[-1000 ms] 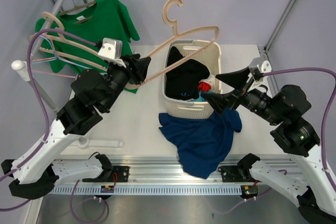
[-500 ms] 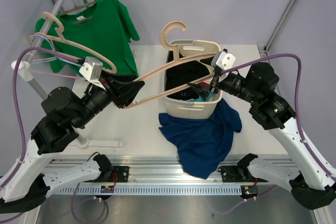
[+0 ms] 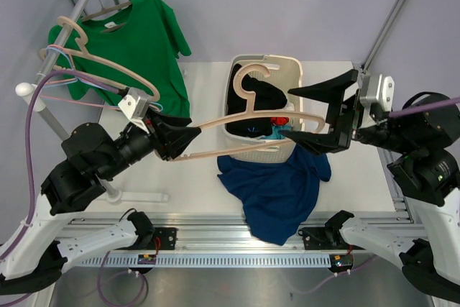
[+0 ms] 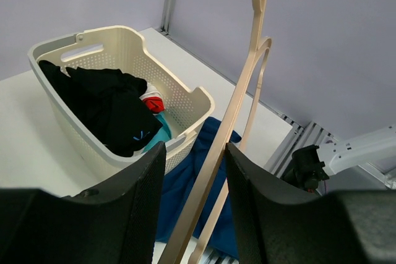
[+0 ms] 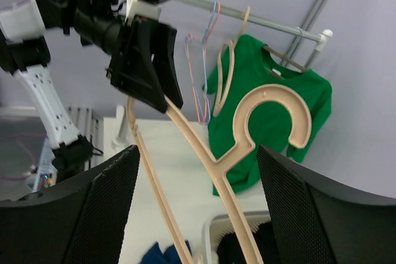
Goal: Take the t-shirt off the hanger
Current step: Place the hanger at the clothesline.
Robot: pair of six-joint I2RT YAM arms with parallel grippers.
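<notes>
White tabletop [image 3: 198,177] carries perforated cream basket [image 3: 289,67] and crumpled blue t-shirt [image 3: 277,192].

**Hanger ends and shirt edge out of sight**

From above, the near end of the beige hanger [image 3: 251,98] disappears between the dark jaws of the left gripper [image 3: 188,138]. Whether the right gripper [image 3: 295,116] touches the far end cannot be told. The left wrist view cuts the hook off at its top edge. The laundry basket [image 3: 291,70] hides the upper edge of the blue t-shirt [image 3: 277,192].

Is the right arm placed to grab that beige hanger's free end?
Probably yes: the right gripper stands open around the hanger's free end, nothing between; the left gripper holds the other end.
</notes>
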